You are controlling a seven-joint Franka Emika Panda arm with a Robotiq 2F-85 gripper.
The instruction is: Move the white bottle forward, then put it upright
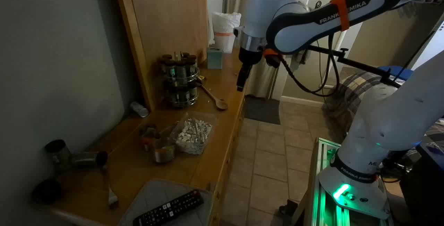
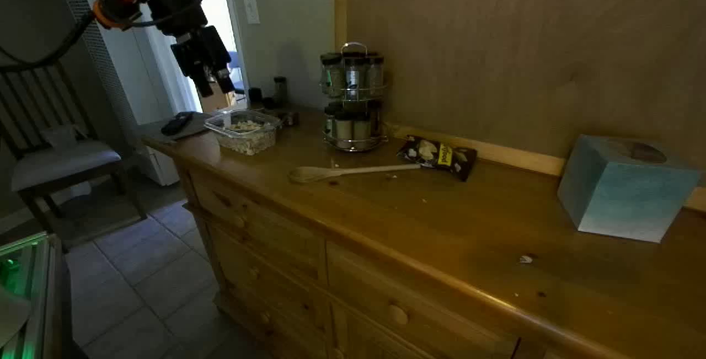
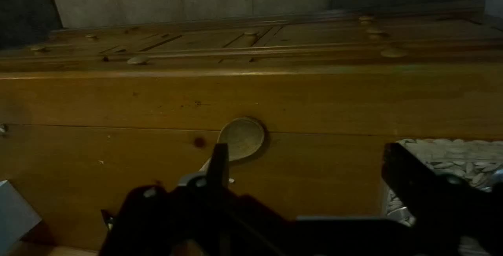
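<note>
The task looks to be at its reaching stage, with the grasp not yet made: the end effector (image 2: 215,90) holds nothing, its jaws spread wide apart. A small pale cylinder, most likely the white bottle (image 1: 139,109), lies on its side at the back of the wooden surface (image 2: 441,226), close to the grey wall (image 1: 104,52) and beside the foot of the tall wood panel (image 1: 170,14); I cannot make it out in the remaining views. The next move probably calls for travelling back toward that corner, clear of the two-tier spice rack (image 2: 356,146), then lowering over the bottle and gripping it, with carrying forward and standing up to follow. The white arm (image 1: 312,28) reaches over from its base (image 1: 353,184), bent high, wrist turned down. The end effector hangs well above the surface, pointing down at a slant, with a wooden spoon (image 3: 242,139) and a clear plastic tub (image 2: 242,134) below in the wrist view.
</note>
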